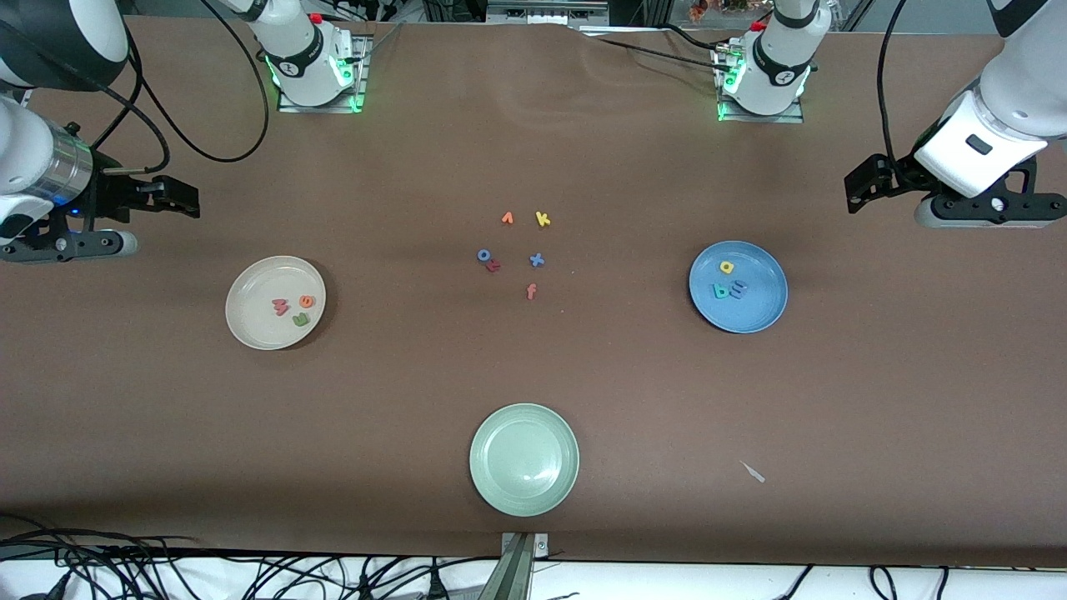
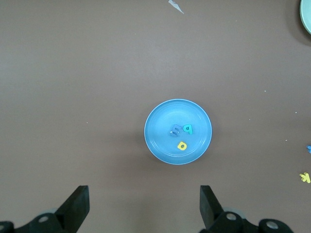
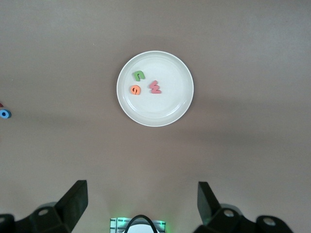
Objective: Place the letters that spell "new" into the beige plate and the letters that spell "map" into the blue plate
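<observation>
Front view: n, e, w (image 1: 293,308) in beige plate (image 1: 250,329), centre-left; m, a, p (image 1: 728,283) in blue plate (image 1: 763,312), centre-right.
Left gripper (image 1: 863,185): upper right – jaws apart, empty, waiting.
Right gripper (image 1: 179,197): upper left – jaws apart, empty.
Handling: letters likely light, small; pinch across edges.

Bare table (image 1: 400,400) lies wide between the three plates. The only clutter mid-table is a loose cluster of letters (image 1: 517,254). The beige plate (image 1: 250,329), blue plate (image 1: 758,312) and green plate (image 1: 523,492) stand well apart.
</observation>
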